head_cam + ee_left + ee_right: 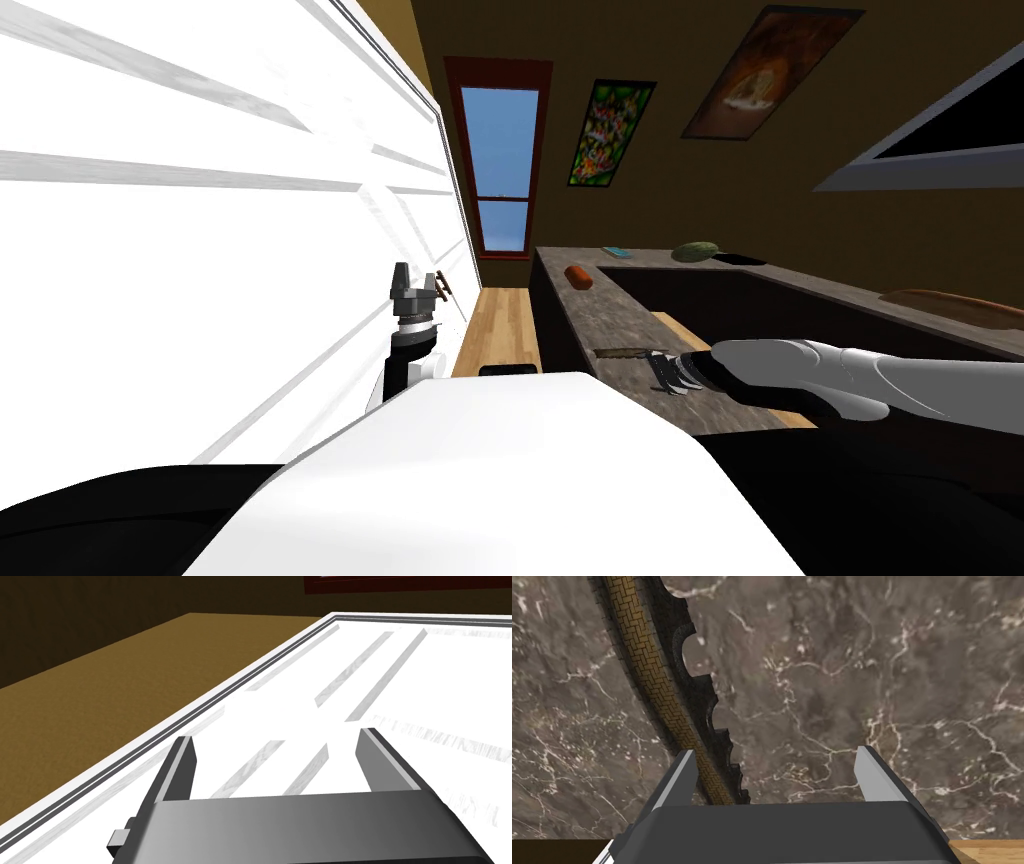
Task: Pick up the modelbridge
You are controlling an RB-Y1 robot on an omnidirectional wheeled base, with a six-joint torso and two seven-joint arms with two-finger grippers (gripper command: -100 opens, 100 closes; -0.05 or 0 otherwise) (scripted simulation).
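Right gripper point(774, 752) released, blades spread over veined marble counter point(862, 666); curved, herringbone-brick model bridge point(657, 686) lies just inside one blade; left gripper point(275, 737) likewise spread.

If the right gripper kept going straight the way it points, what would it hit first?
Probably the model bridge, which lies just inside one open jaw; the rest of the gap faces bare marble countertop. Depth is unclear.

dark model bridge point(649, 681) with brown herringbone deck lies on the marbled counter point(862, 676).
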